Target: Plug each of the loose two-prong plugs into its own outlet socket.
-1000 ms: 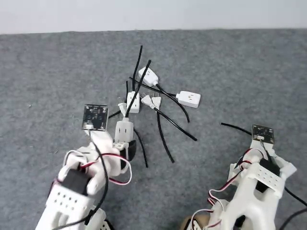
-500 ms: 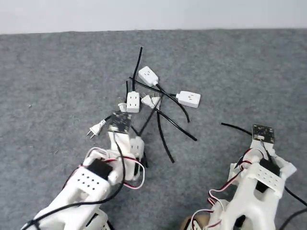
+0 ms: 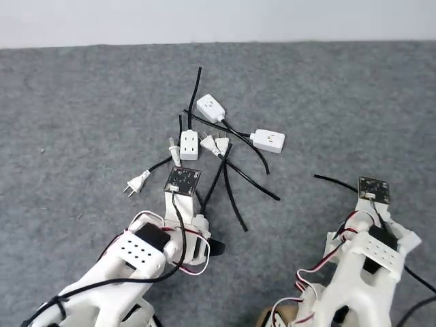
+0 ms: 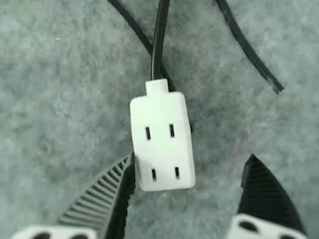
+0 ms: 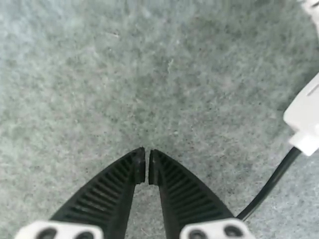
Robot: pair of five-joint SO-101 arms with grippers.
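**Grey carpet bench: double socket lying between open left jaws**

Grey carpet (image 3: 82,102) covers the whole table. All positions are given from one landmark, the middle socket (image 3: 189,144), a white block in the cable tangle.

Left arm (image 3: 139,252): on the near side of the middle socket, with its wrist pointing toward it.
Right arm (image 3: 371,262): near side and well off to the right of the middle socket.

Left gripper (image 4: 191,159): released, with the jaws spread wide and nothing gripped. The double socket (image 4: 162,139) lies between them, flat on the carpet. Its four slots face up and its black lead runs away from the gripper. The ribbed finger (image 4: 117,191) is at the block's corner; I cannot tell whether it touches. The other finger stands apart from the block. This block sits on the near side of the middle socket, under the left wrist.

Right gripper (image 5: 146,159): clenched on nothing, with the tips almost meeting over bare carpet. A white connector (image 5: 304,124) with a black lead lies off to one side of it. I cannot tell whether it is a plug or a socket.

Far socket (image 3: 210,107): beyond the middle socket, slightly to the right.
Side socket (image 3: 268,139): right of the middle socket and apart from it, with its slots facing up.

Black cables (image 3: 231,191): spread from the middle socket toward the near right.

White plug (image 3: 208,143): just right of the middle socket.
Second plug (image 3: 221,144): just beside the white plug, on its right.
Loose plug (image 3: 136,184): near-left of the middle socket and apart from it, lying on the carpet and not plugged in.
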